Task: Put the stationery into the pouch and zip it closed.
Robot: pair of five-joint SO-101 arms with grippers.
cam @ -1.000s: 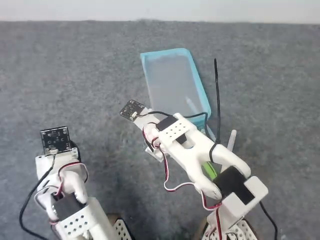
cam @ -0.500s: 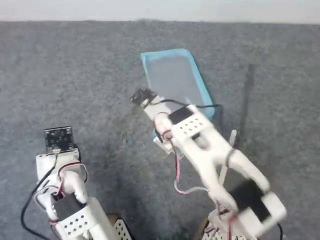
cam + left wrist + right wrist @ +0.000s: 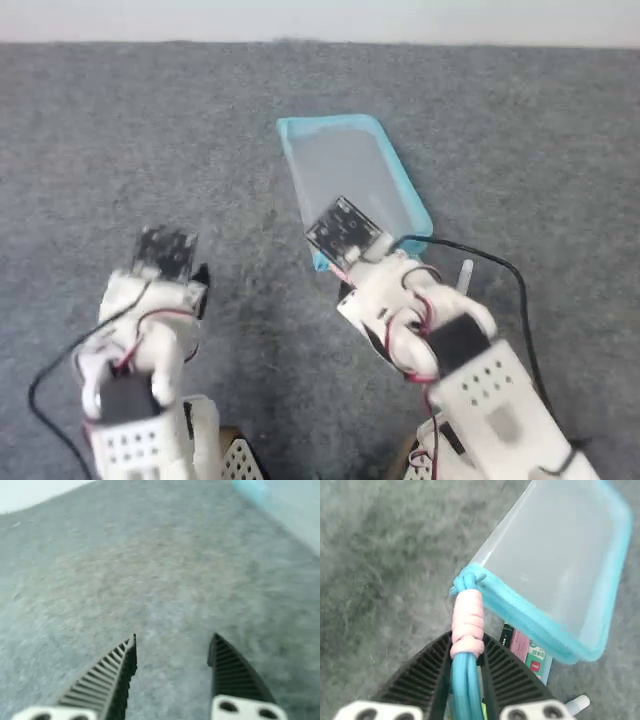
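Pouch (image 3: 355,180), clear with teal edging, lies flat mid-tabletop (image 3: 150,130), ahead of the right arm. Left gripper (image 3: 173,639) hangs spread wide above bare grey surface, well apart from it. Right gripper (image 3: 467,641) is clamped on the pink-and-teal zip pull (image 3: 467,615) at the pouch's near corner. Stationery (image 3: 522,650) lies just beside that edge.

Left arm (image 3: 135,345): folded close to its base, wrist tipped forward and down; left gripper (image 3: 173,640) with jaws spread wide apart. Right arm (image 3: 440,340): stretched forward and angled inward, wrist bent down; right gripper (image 3: 466,642) with jaws clamped on a zip cord (image 3: 468,612)
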